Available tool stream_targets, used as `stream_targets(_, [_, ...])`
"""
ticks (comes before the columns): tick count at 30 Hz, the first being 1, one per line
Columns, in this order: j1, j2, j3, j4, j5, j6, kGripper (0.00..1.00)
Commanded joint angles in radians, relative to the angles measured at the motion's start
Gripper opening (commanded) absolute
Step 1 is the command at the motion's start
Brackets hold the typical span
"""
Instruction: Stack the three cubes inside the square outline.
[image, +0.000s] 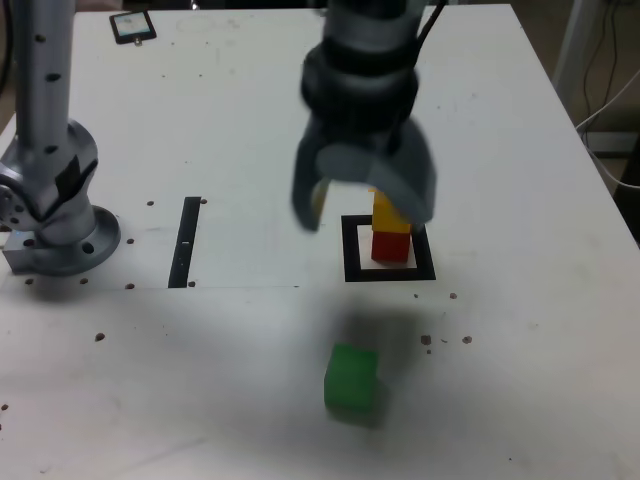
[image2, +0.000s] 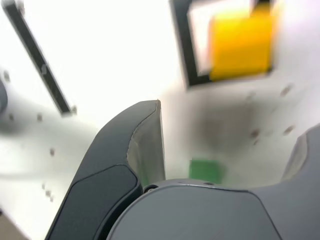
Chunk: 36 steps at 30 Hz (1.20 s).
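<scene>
Exterior view: the yellow cube (image: 391, 214) rests atop the red cube (image: 391, 247) inside the square outline (image: 428, 262); the green cube (image: 351, 379) lies on the white table (image: 240, 380), outside, toward seven o'clock. The gripper (image: 368, 212), blurred above the table, holds its jaws wide apart, grasping nothing.

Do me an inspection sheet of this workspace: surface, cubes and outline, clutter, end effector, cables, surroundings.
Surface: white table, dark specks scattered over it
Cubes: yellow cube on red cube; green cube apart, outside the outline
Square outline: black frame, red cube inside it
Clutter: black strip near the arm's base; small dark-framed object at the far edge
End effector: open, above the table, holding nothing
Cables: pale cable at the exterior view's right
Surroundings: no person seen
</scene>
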Motion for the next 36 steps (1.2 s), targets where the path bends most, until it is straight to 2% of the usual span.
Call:
stream_targets(1, [-0.047, -0.003, 0.026, -0.028, -0.025, -0.048, 0.99])
stream_targets(9, [-0.199, -0.037, 0.088, -0.109, -0.024, -0.306, 0.97])
stream_targets(14, [-0.247, -0.028, 0.117, -0.179, -0.026, -0.387, 0.97])
stream_targets(19, [-0.276, 0.022, 0.113, -0.234, -0.037, -0.397, 0.97])
stream_targets(26, [-0.278, 0.071, 0.100, -0.238, -0.042, -0.376, 0.96])
stream_targets(36, [-0.255, 0.120, 0.109, -0.251, -0.064, -0.334, 0.87])
